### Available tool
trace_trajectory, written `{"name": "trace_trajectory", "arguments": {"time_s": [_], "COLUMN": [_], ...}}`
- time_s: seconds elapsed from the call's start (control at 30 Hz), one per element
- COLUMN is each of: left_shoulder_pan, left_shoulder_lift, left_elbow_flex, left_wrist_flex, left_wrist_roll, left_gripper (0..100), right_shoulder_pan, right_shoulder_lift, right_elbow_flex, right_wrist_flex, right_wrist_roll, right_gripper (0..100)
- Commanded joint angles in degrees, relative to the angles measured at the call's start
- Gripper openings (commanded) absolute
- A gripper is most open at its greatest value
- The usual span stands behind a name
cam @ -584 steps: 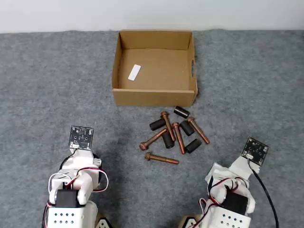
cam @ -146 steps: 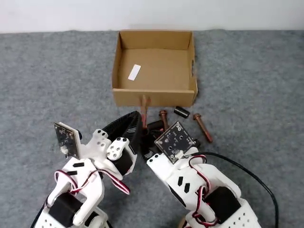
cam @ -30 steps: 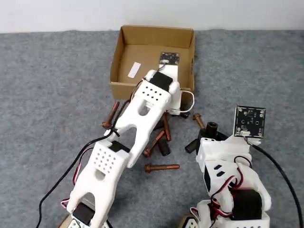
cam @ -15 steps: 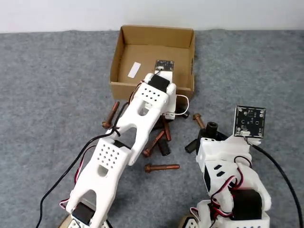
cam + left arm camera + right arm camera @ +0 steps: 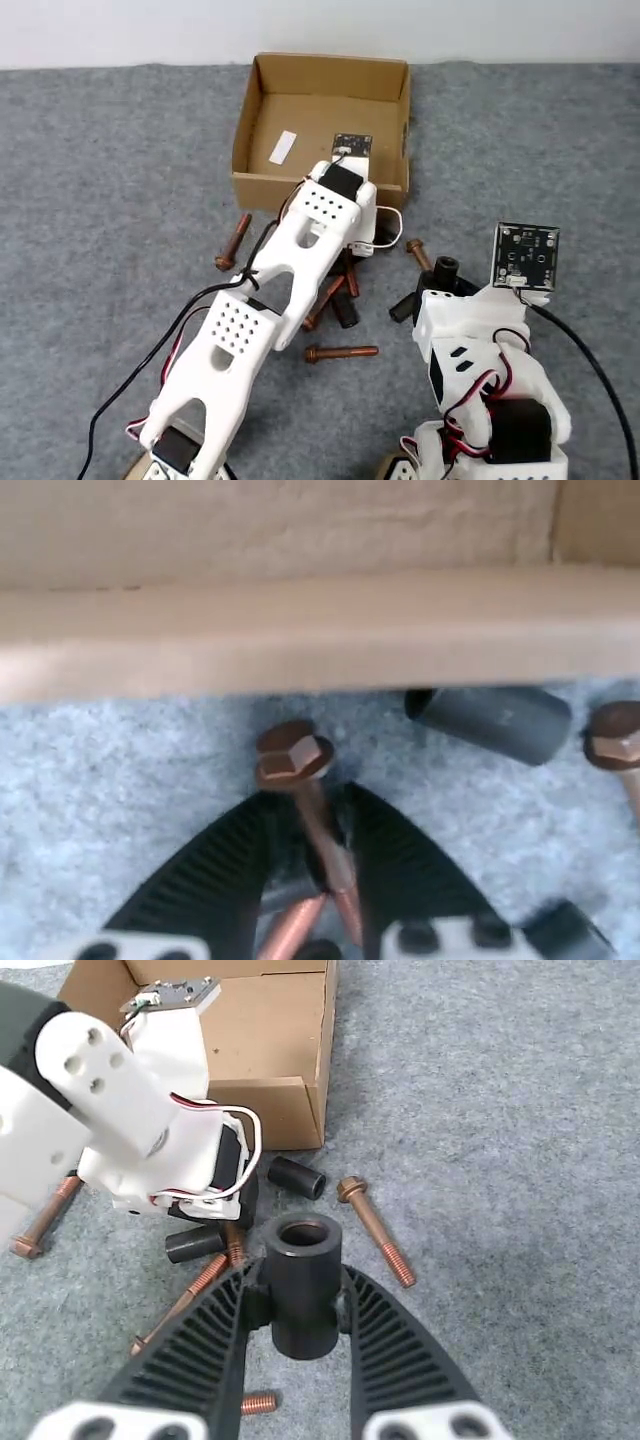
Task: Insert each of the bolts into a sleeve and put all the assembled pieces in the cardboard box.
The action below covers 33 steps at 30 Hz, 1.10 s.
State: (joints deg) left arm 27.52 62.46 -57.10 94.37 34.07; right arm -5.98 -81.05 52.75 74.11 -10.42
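Eased slightly nearer from the cardboard box (image 5: 262, 190), left gripper (image 5: 305, 815) closing on a bolt (image 5: 297, 759); right gripper (image 5: 300, 1295) clasping an upright sleeve (image 5: 303, 1250), ready for insertion.

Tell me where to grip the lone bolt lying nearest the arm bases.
Grip the bolt mid-shank from straight above, closing across it. It lies flat on the carpet, apart from the other bolts, so both sides of the shank look free.
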Motion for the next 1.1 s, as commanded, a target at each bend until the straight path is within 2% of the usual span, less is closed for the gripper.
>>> {"name": "trace_trajectory", "arguments": {"time_s": [0.0,0.13,0.27,0.37,0.8,0.93,1.07], "left_shoulder_pan": [-0.1,0.5,3.3,4.9,4.7,4.3,4.2], "left_shoulder_lift": [-0.4,-1.3,-2.7,-5.1,-31.2,-43.5,-58.6], "left_elbow_flex": [-2.2,-3.6,-9.5,-13.4,-15.3,-10.2,2.2], "left_wrist_flex": [-0.4,0.6,5.8,6.2,6.2,6.3,6.2], "left_wrist_roll": [-0.2,-0.2,-0.3,-0.3,-0.3,-4.0,-9.8], "left_gripper": [1,0,0,0,0,0,0], "right_shoulder_pan": [0.6,0.6,0.4,0.2,0.0,0.0,0.0], "right_shoulder_lift": [-0.3,-0.3,-0.3,-0.4,-0.4,-0.4,-1.3], "right_elbow_flex": [-2.6,-2.8,-2.9,-3.1,-10.1,-13.4,-14.9], "right_wrist_flex": [0.2,0.2,0.1,0.1,2.9,8.7,10.8], "right_wrist_roll": [-0.5,-0.3,-0.3,-0.3,5.4,5.1,5.0], "right_gripper": [0.9,0.9,0.9,0.9,0.9,0.9,0.9]}}
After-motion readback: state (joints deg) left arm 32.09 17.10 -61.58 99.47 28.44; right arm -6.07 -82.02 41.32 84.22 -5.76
